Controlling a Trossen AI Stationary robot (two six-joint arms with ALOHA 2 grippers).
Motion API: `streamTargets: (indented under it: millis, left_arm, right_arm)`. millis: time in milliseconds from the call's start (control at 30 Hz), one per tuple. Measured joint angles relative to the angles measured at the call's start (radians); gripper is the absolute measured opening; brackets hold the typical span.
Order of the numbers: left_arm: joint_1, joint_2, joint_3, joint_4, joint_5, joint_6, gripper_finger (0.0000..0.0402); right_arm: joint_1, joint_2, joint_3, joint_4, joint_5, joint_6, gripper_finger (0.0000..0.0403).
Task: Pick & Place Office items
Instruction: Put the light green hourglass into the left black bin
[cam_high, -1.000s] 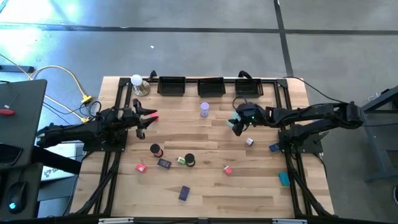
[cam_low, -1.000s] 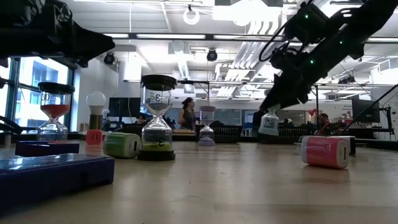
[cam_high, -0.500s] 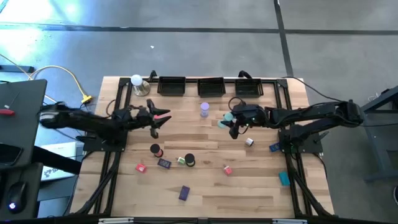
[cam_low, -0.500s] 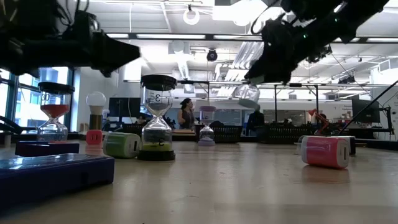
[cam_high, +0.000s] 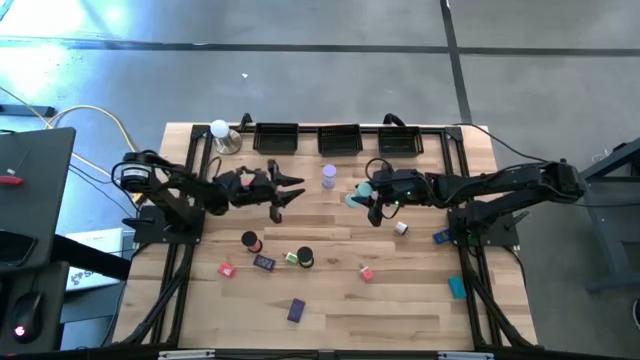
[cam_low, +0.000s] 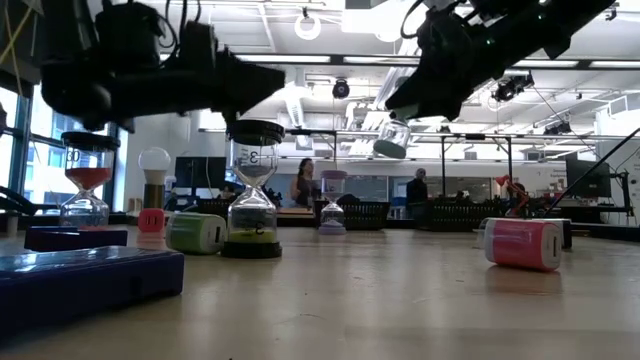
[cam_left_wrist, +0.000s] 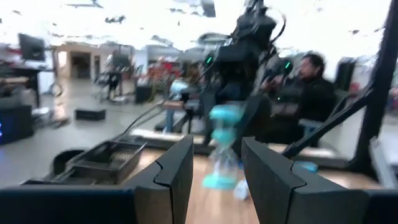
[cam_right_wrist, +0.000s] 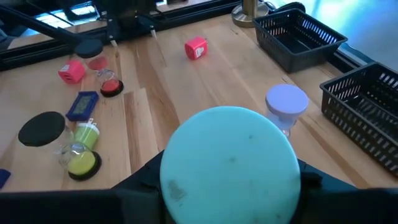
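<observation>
A teal hourglass (cam_high: 353, 193) is gripped and held tilted above mid-table by the right gripper (cam_high: 372, 198), presumably for carrying toward the trays (cam_high: 339, 139), while the left gripper (cam_high: 283, 188), jaws parted and empty, is kept near.

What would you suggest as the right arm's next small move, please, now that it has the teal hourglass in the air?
Probably carry it on toward the black baskets at the table's far edge. The right claw holds the teal-capped hourglass clear above the table, tilted, beside the lilac hourglass, and not yet over any basket. The left claw hovers nearby, so a straight, short path seems safest.
</observation>
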Motion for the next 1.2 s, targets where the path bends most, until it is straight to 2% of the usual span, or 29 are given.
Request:
streamTargets:
  millis: [133,300,633,833,967,1200]
  left_arm:
    - [-0.003,-0.002,0.017,-0.001,-0.004,-0.089,0.0133]
    - [0.011,-0.004,0.017,0.024,-0.01,-0.045,0.0133]
    - [0.01,-0.004,0.017,-0.008,0.017,-0.142,0.0133]
    - [0.006,-0.002,0.017,-0.01,0.042,-0.035,0.0141]
    - [-0.021,-0.001,0.017,-0.026,0.051,0.033,0.0185]
    - [-0.053,-0.001,0.017,-0.025,0.037,0.089,0.0306]
  right_arm:
    - [0.0,0.0,0.0,0.005,0.0,0.0,0.0161]
    - [0.0,0.0,0.0,0.005,-0.001,0.0,0.0166]
    - [0.0,0.0,0.0,0.005,-0.001,0.0,0.0167]
    - [0.0,0.0,0.0,0.005,-0.024,0.0,0.016]
    - [0.0,0.0,0.0,0.005,-0.025,0.0,0.016]
    - [0.0,0.0,0.0,0.009,-0.024,0.0,0.0164]
